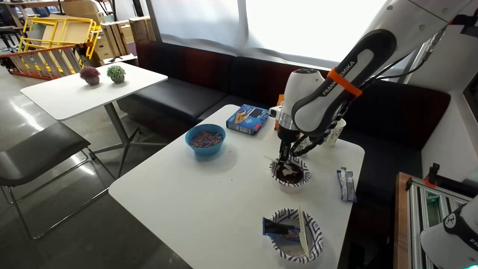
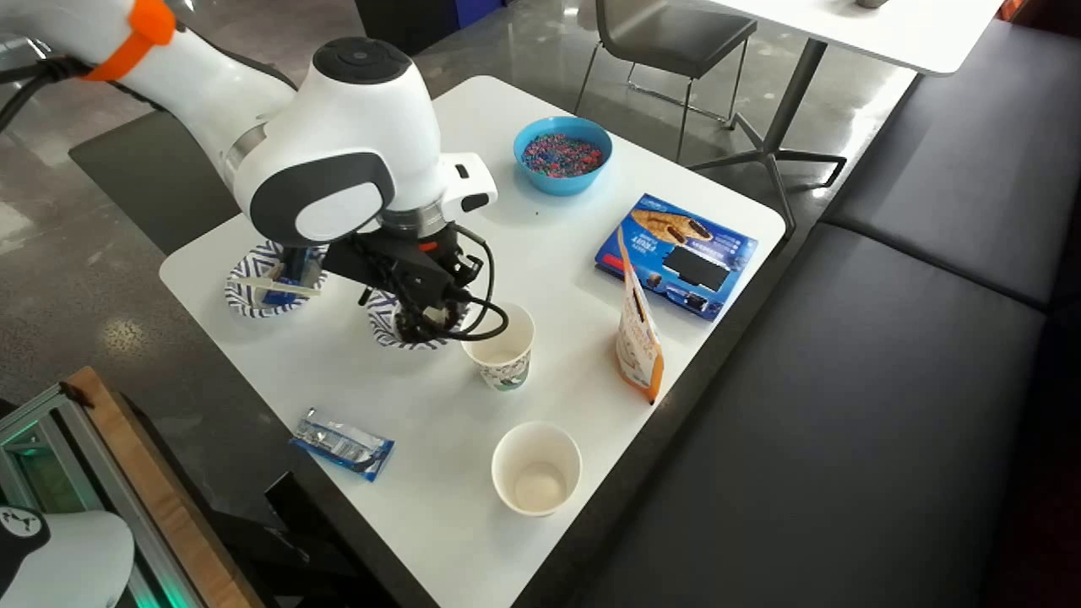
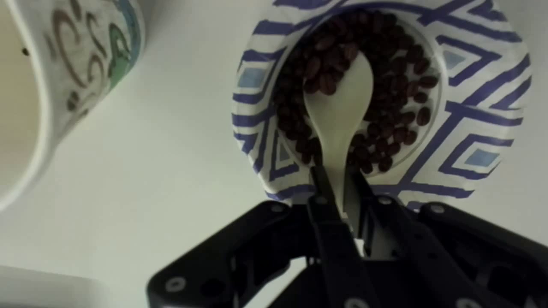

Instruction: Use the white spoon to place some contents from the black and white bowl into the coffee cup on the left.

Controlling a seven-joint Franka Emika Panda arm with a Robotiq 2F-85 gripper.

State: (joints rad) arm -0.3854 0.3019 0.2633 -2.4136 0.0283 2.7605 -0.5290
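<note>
My gripper (image 3: 338, 176) is shut on the handle of the white spoon (image 3: 340, 113), one finger on each side. The spoon's head lies over the black and white bowl (image 3: 475, 115), which holds dark brown beans, and several beans rest on its tip. In an exterior view the spoon's handle end (image 1: 269, 158) sticks out past the fingers. A white coffee cup (image 3: 92, 55) with a leafy print stands left of the bowl in the wrist view, apart from it; an exterior view shows this cup (image 2: 505, 350) partly behind gripper cables. Another white cup (image 2: 537, 469) stands farther off.
A striped dish (image 1: 317, 239) holds a wrapper and a pale utensil (image 1: 303, 231). Around the table are a blue bowl (image 1: 205, 149) of colourful bits, a blue box (image 2: 680, 253), an orange-and-white pouch (image 2: 639, 346) and a silver-blue packet (image 2: 342, 443) near the edge.
</note>
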